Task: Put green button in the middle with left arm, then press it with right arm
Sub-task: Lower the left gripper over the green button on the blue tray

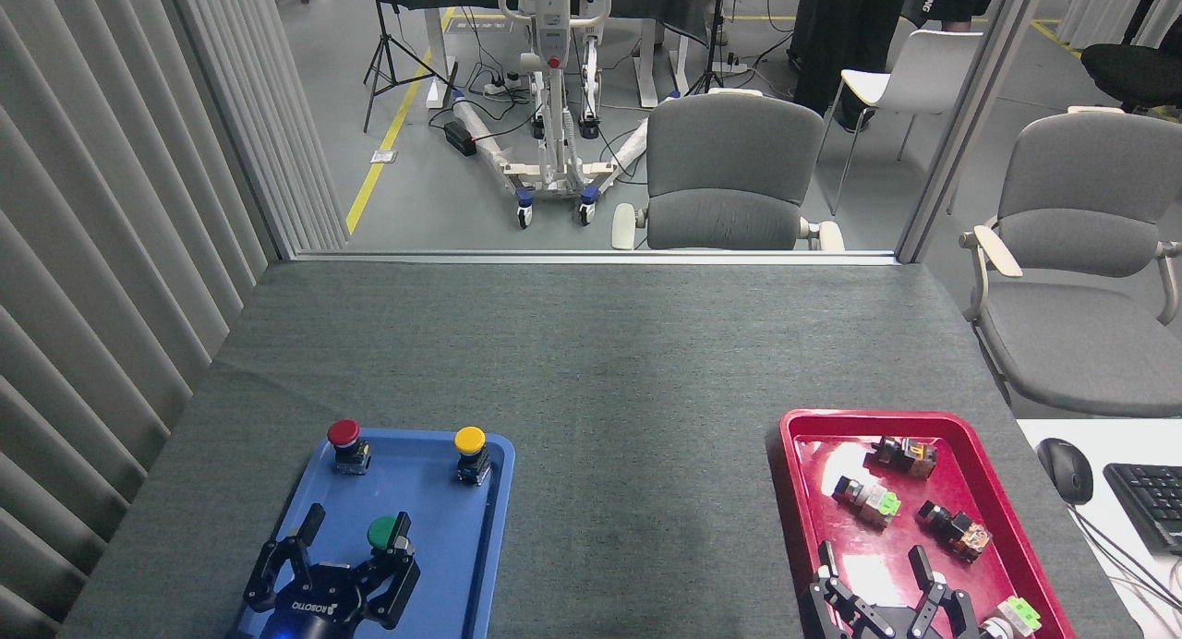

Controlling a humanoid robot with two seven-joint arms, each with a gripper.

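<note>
Dark grey felt tabletop (600, 380) lies bare between two trays. Green button (381, 533) stands in the blue tray (494, 491) – left gripper (355, 542) spread, one finger beside it, not clamped. Centre the body, then close. Red button (343, 433) and yellow button (469, 440) stand behind. Right gripper (873, 574), apart, hovers over the red tray (803, 436) of switch blocks (877, 500).

- Bare grey tabletop (637, 390) is lying open between the blue tray (494, 500) and red tray (794, 491).
- Red button (345, 443) and yellow button (471, 452) are standing along the blue tray's far edge (well apart).
</note>
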